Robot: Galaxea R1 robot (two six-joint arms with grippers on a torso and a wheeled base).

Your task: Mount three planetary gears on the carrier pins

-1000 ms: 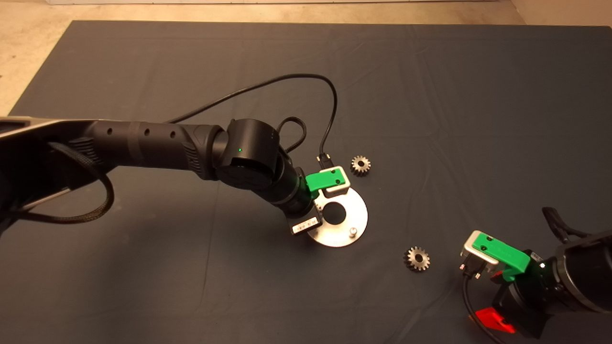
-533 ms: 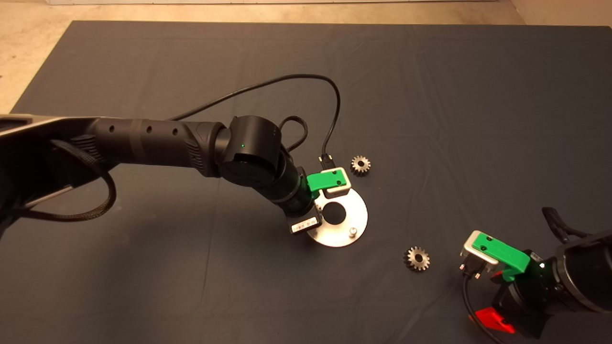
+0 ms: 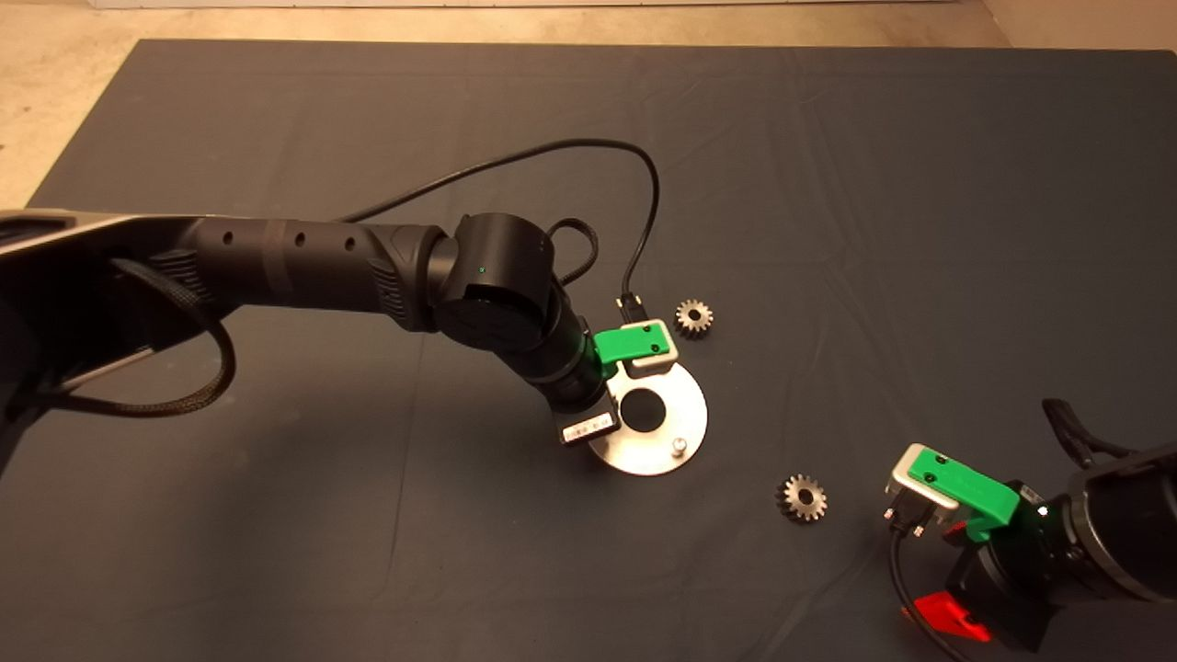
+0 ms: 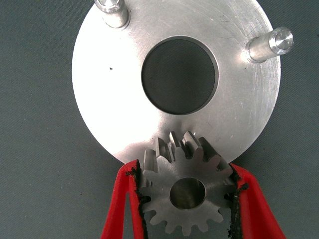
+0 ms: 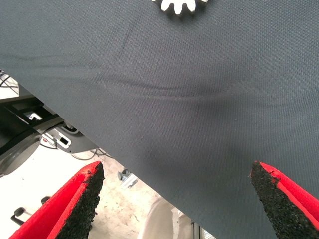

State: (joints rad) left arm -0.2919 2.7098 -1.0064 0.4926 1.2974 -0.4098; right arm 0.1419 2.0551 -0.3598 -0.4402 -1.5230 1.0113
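Left wrist view shows my left pincer (image 4: 188, 191) clamped on one planetary gear (image 4: 187, 194), a pad on either flank of its teeth, held tilted over the rim of the carrier disc (image 4: 174, 79). The gear's bore points down at the disc at a slant, its axis tilted and not parallel to the pins. Through the bore I see only dull metal, and I cannot tell whether that is the third pin. Two bare carrier pins (image 4: 271, 45) stand across the central hole.

From the head view the disc (image 3: 685, 414) lies at mat centre, my left pincer (image 3: 607, 386) over its 9 o'clock edge. One loose gear (image 3: 694, 316) sits at the disc's 1 o'clock, another (image 3: 802, 497) at its 4 o'clock. My right pincer (image 3: 929, 552) waits at the lower right of the counter, spread wide and empty.

The risk, as I judge it: a slightly off-centre bore would catch the pin's top, tilting the gear or skidding the unsecured disc.
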